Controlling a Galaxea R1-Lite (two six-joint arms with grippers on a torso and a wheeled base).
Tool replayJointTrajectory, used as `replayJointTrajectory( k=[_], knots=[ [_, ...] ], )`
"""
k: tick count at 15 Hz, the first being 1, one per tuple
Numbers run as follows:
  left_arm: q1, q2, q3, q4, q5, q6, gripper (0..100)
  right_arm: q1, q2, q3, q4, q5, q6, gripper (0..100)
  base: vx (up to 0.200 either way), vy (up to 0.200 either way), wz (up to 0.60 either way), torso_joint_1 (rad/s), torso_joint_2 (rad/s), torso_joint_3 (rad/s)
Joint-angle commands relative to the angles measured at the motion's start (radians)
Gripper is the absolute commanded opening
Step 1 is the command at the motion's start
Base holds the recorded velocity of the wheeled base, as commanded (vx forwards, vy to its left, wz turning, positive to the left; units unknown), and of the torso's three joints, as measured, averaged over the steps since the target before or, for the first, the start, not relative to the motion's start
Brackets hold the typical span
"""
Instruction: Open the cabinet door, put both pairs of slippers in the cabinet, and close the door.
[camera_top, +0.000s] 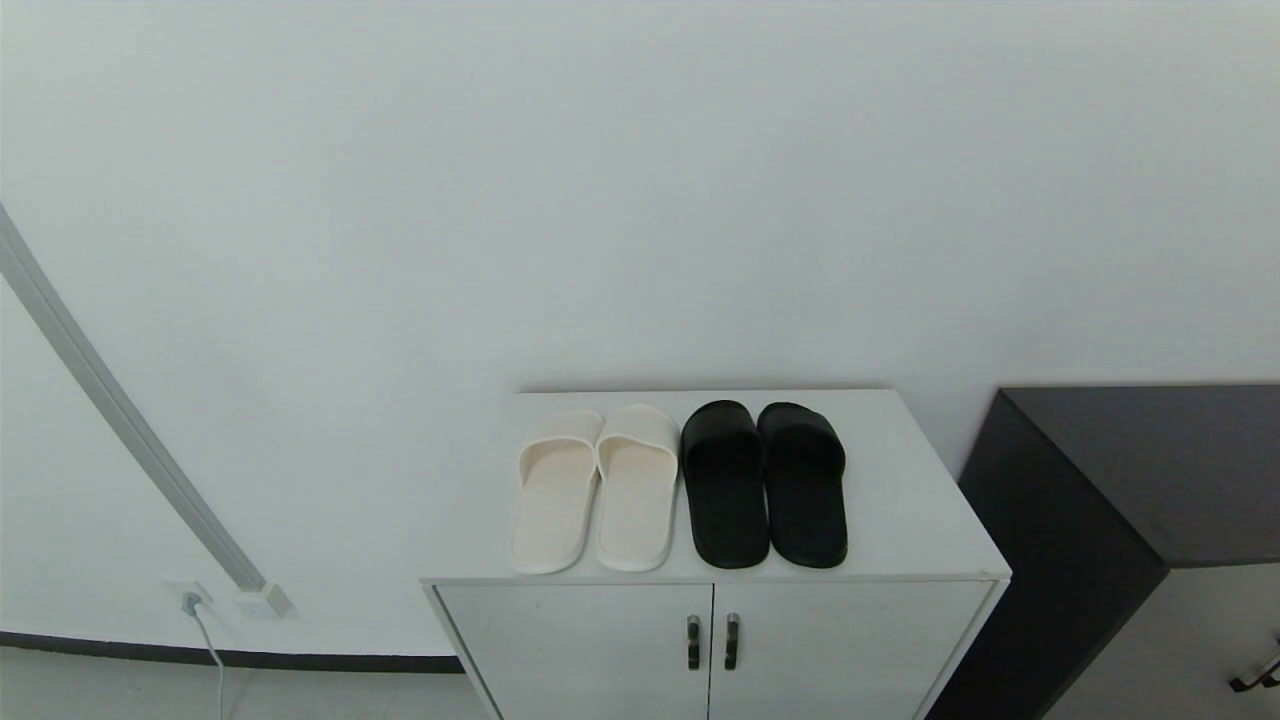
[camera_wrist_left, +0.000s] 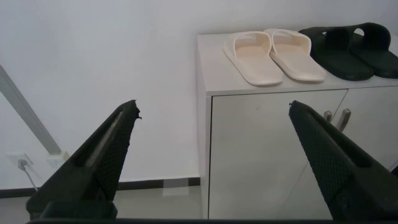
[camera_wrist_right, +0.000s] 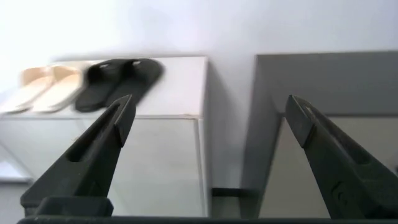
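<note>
We note a white cabinet (camera_top: 910, 510) against a plain wall, seen from above in the head view. Both doors are shut: left door (camera_top: 590, 650), right door (camera_top: 850, 640). Their two dark handles (camera_top: 693, 641) sit just beside each other on either side of the centre seam.

Slippers: both pairs lie on the cabinet top, in one row, soles down, toe ends towards the wall and heels near the front edge.
- Cream pair (camera_top: 630, 490): on the robot's left half of the top, the two slippers touching along their inner sides.
- Black pair (camera_top: 725, 490): just to the right of the cream pair, its nearer slipper touching or all but touching the cream one. The two black slippers overlap slightly at the toe end.
- Bare top remains to the right of the black pair.

Left tool (camera_wrist_left: 212, 107): jaws spread wide, nothing between them. It hangs in front of the cabinet's left side, well apart from the door, and we see the cream pair above and beyond it.

Right tool (camera_wrist_right: 209, 99): jaws likewise spread wide, holding nothing. It faces the cabinet's right corner and sits well apart from it.

Surroundings: a dark cabinet (camera_top: 1100, 500) stands just beside the white one on the right. Low on the wall to the left are a socket (camera_top: 188, 598) with a cable (camera_top: 215, 660) plugged in and a grey conduit (camera_top: 110, 400) running up at a slant.
</note>
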Motion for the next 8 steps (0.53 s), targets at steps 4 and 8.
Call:
replayJointTrajectory(
  k=[4,8],
  knots=[
    [0.0,0.001,0.0,0.0,-0.001,-0.002,100,0.163,0.616,-0.088,-0.198,0.092,-0.017,100,0.0,0.0,0.0,0.0,0.0,0.0],
    [0.0,0.001,0.0,0.0,-0.001,-0.002,100,0.385,0.856,-0.231,-0.28,0.036,0.134,100,0.0,0.0,0.0,0.0,0.0,0.0]
  ],
)
